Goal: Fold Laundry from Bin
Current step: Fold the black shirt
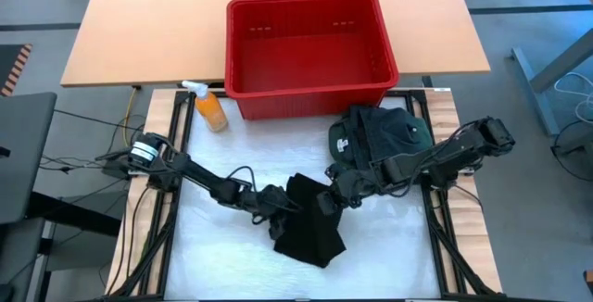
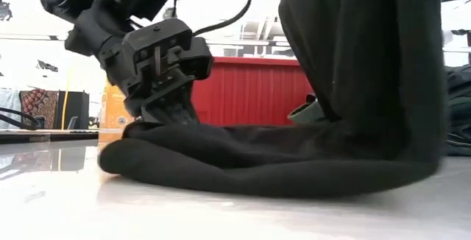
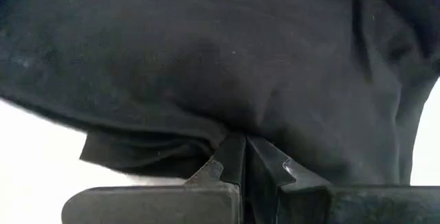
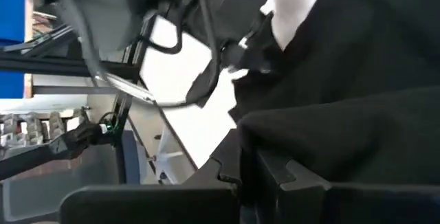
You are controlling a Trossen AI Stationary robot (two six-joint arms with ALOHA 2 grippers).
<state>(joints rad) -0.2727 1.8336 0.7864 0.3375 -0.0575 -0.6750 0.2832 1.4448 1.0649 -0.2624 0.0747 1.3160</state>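
A black garment (image 1: 310, 228) lies bunched on the white table top between my two grippers. My left gripper (image 1: 275, 207) is at its left end, low over the table, and shut on it. My right gripper (image 1: 331, 198) is shut on its right part and holds that part up. In the low view the cloth (image 2: 353, 85) rises out of the top of the picture. A pile of dark green and black laundry (image 1: 380, 135) rests on the table under my right arm. The red bin (image 1: 306, 4) stands at the far side with nothing showing inside. My left gripper pinches the garment's left end (image 3: 230, 131) between its two fingers, with folds bunched at the fingertips. The fingers slant down from the table's left. This end (image 2: 140, 133) lies low on the table. My right gripper pinches an edge of the black cloth (image 4: 275, 124) between its two fingers, coming slanting down from the table's right. The held part is lifted. The cloth hangs down from it in a slack curve onto the table (image 2: 412, 166).
An orange spray bottle (image 1: 211, 109) stands beside the bin's near left corner. The laundry pile lies close to the right of the black garment. Bare white table (image 1: 222, 256) shows near the front and to the left.
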